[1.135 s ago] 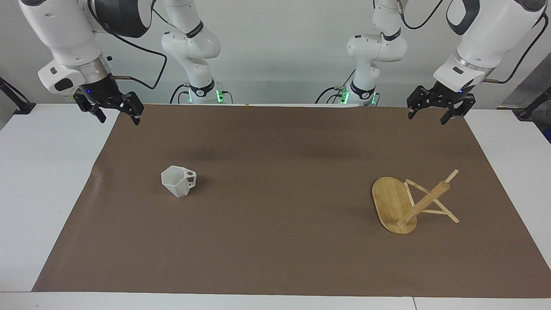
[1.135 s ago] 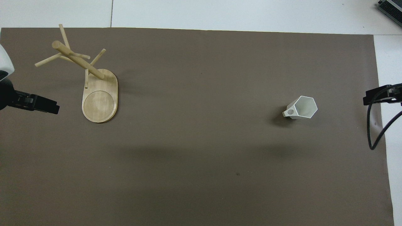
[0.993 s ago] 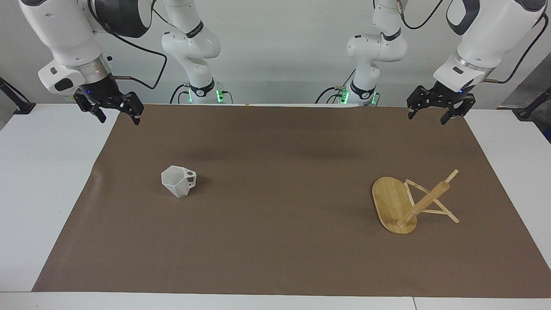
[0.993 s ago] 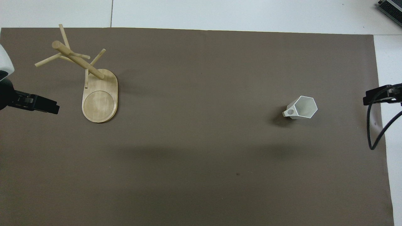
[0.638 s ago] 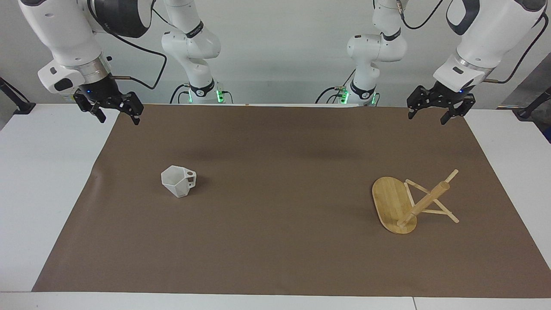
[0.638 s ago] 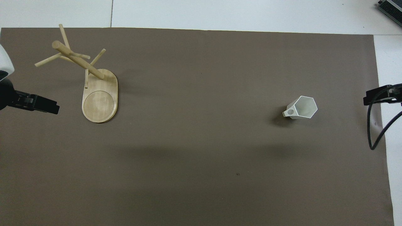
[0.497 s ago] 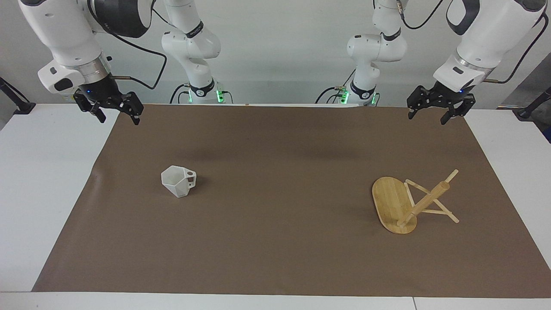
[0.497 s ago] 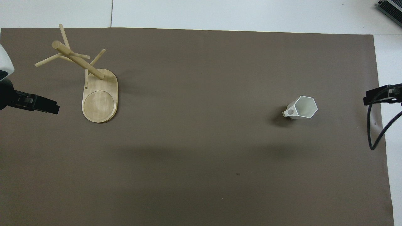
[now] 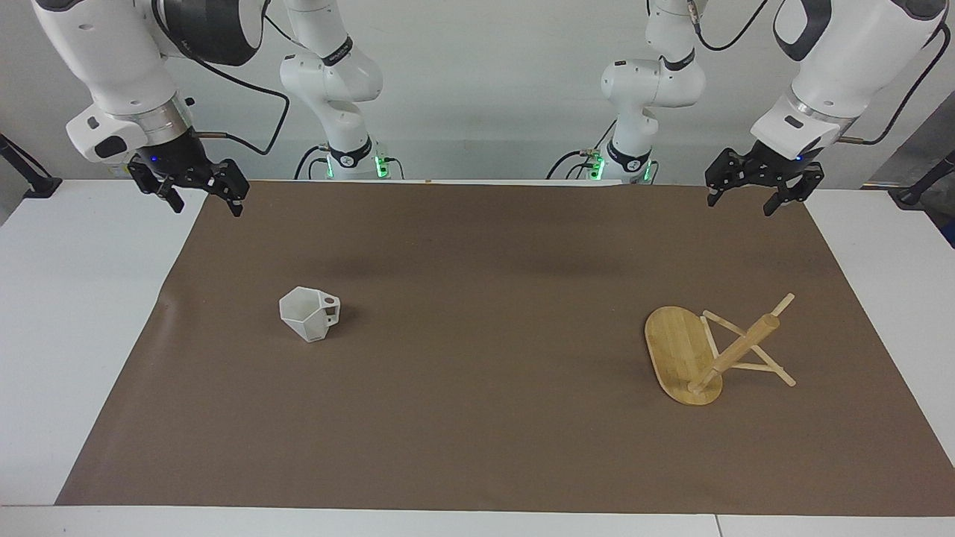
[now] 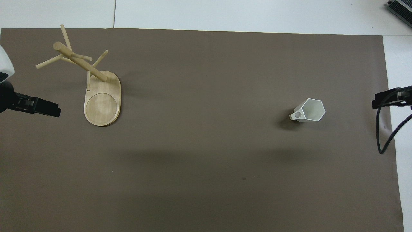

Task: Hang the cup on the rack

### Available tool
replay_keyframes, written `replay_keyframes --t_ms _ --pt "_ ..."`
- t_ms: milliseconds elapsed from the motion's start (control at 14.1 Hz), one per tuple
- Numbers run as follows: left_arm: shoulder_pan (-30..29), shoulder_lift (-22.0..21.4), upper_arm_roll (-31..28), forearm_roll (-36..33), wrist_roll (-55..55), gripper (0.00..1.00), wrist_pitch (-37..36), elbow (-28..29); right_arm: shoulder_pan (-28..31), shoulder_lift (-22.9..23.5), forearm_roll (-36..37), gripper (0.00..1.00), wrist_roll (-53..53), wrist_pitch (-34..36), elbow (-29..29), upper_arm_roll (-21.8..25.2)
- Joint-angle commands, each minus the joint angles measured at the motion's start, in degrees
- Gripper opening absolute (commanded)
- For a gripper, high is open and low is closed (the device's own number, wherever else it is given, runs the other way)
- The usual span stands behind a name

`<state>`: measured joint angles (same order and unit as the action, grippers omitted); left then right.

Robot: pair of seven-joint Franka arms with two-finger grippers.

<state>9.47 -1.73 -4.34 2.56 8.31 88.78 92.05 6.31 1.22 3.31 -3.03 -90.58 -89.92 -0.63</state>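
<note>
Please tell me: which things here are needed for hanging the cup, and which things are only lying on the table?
For the job:
- cup, upright on the mat
- rack, standing toward the left arm's end
- right gripper, open, waiting
- left gripper, open, waiting

Only lying there:
- brown mat under both

Looking like a robotics lab: two Franka arms standing at a white table wearing a brown mat, cables trailing.

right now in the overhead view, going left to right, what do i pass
left gripper → rack → cup → right gripper
</note>
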Motion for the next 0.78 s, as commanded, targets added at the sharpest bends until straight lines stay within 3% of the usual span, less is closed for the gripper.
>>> replay_keyframes --t_ms 0,709 --pt "0.37 -1.25 -0.23 -1.24 -0.66 1.00 -0.37 1.20 0.19 -2.00 0.82 1.00 0.05 -1.53 -2.54 0.01" --pt "0.37 -1.25 -0.23 -1.24 -0.66 1.00 -0.37 1.11 0.19 -2.09 0.82 1.00 0.05 -1.53 -2.63 0.71"
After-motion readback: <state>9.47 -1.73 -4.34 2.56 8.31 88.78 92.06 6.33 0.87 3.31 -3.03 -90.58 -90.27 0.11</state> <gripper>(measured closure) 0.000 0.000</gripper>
